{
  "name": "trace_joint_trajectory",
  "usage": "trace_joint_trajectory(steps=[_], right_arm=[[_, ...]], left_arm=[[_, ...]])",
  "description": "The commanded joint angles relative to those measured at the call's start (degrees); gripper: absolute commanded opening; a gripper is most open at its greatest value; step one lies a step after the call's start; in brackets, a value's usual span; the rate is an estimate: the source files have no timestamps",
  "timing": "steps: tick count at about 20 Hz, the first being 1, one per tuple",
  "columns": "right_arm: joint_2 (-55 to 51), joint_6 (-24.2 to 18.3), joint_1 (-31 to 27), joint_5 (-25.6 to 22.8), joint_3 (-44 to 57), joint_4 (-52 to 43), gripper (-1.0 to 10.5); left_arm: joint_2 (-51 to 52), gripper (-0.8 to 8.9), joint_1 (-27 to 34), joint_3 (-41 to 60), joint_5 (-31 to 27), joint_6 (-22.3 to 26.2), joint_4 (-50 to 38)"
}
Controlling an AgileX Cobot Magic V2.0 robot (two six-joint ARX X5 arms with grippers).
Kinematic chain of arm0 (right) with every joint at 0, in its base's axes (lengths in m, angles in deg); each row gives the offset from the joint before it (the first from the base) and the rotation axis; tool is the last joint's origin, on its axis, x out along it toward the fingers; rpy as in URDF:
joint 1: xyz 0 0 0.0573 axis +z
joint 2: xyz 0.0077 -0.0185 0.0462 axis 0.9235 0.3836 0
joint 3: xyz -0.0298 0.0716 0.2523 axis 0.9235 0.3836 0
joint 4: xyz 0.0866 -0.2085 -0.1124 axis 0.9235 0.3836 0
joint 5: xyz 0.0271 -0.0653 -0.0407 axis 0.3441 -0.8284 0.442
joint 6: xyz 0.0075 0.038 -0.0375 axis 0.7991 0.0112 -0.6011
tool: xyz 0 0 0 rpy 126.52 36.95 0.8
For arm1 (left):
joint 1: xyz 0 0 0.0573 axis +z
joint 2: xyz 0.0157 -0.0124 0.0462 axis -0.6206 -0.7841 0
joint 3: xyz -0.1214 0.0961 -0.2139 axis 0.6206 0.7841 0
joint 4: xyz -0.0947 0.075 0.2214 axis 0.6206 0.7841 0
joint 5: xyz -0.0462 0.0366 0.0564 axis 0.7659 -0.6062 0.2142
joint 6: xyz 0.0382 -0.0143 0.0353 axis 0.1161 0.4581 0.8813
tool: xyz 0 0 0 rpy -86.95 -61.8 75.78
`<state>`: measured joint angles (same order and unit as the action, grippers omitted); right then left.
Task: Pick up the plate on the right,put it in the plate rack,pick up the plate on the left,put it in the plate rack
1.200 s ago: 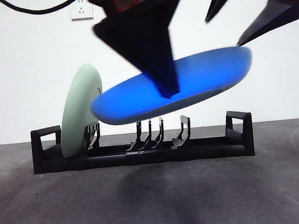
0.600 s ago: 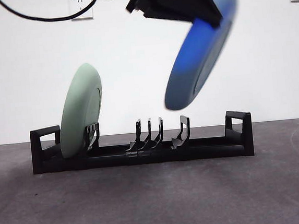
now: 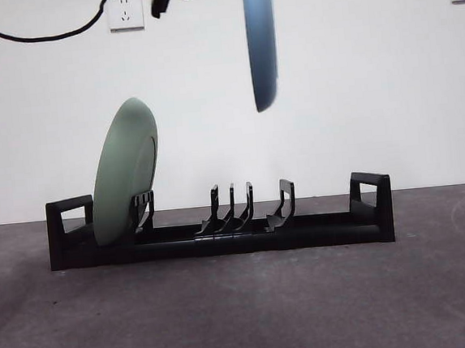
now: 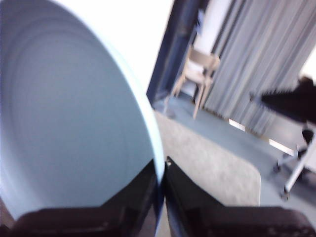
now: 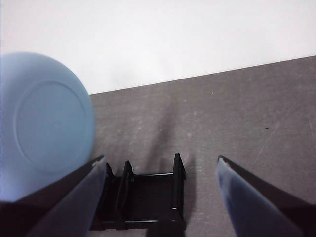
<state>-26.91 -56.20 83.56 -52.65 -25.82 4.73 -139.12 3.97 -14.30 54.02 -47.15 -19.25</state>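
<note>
On the dark counter (image 3: 244,303) stands the plate rack (image 3: 221,233), long and black. A pale green plate (image 3: 125,174) stands on edge in the rack's left end, leaning against the prongs there; the middle and right prongs hold nothing. High above the middle prongs hangs the blue plate (image 3: 260,41), edge-on and nearly upright, well apart from the rack. The left tool (image 4: 163,170) pinches the blue plate's rim, one jaw on each face. The right tool (image 5: 160,170) has its jaws spread wide and holds nothing; the rack's end lies below it, the blue plate beside it. Behind is a white wall (image 3: 372,88).
</note>
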Motion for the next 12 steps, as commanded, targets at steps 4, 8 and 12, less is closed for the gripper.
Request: trace_joint_trajectory(steps=[4,8,12], right_arm=[[0.61,-0.46,-0.02,-0.28,-0.07,-0.87,3.7],[1.03,-0.46,-0.02,-0.28,-0.07,-1.01,3.7],[1.53,-0.46,-0.02,-0.28,-0.07,-1.01,3.7]], left_arm=[[-5.27,-0.09,2.82,-2.27,2.12,-5.7,-1.92],[-8.72,-0.09,2.99,-4.7,1.79,-5.57,-0.76],[-10.95,-0.09,3.04,-4.79,1.55,-5.55,-0.68]])
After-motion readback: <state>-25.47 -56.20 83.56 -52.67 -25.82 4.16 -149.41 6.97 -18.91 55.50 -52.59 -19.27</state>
